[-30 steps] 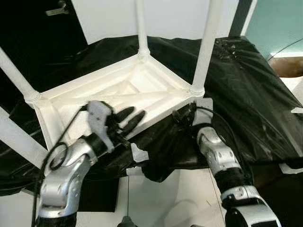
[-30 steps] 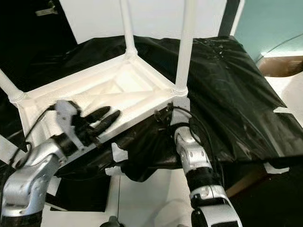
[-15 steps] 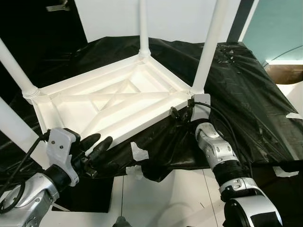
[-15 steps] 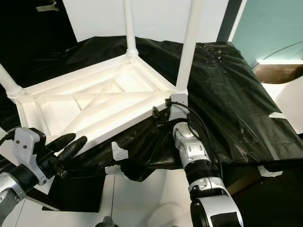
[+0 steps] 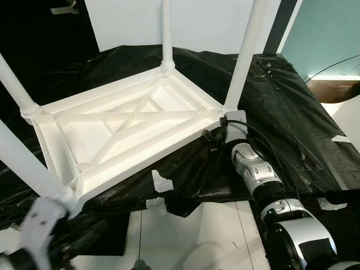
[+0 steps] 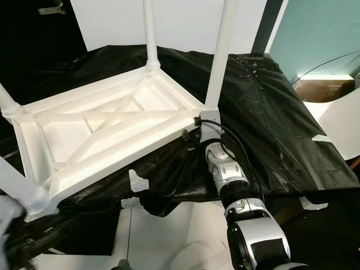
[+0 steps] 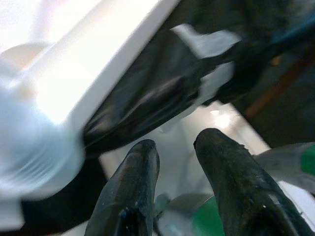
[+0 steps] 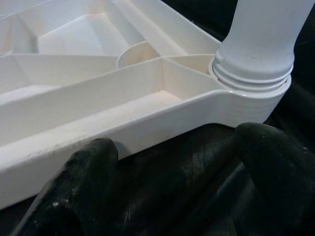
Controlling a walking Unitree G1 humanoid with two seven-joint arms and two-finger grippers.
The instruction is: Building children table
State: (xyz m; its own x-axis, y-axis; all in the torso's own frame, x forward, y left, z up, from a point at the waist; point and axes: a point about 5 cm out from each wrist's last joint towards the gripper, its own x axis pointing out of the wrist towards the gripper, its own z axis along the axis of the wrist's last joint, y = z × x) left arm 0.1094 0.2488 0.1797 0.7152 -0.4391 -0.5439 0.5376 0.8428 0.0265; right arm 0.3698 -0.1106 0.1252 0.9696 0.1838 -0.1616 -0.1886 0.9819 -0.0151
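The right gripper (image 8: 172,196) has its jaws spread wide, empty, just beside the upturned white children table (image 5: 129,126) at its near corner leg (image 6: 220,50). The left gripper (image 7: 177,162), jaws slightly parted and empty, has dropped toward the black-covered tabletop (image 5: 292,112) edge since a second ago

Plain white table (image 5: 121,132) with white legs (image 5: 247,50), glossy black sheet (image 5: 292,112), silver arm (image 6: 225,171), black claw fingers (image 8: 74,196).
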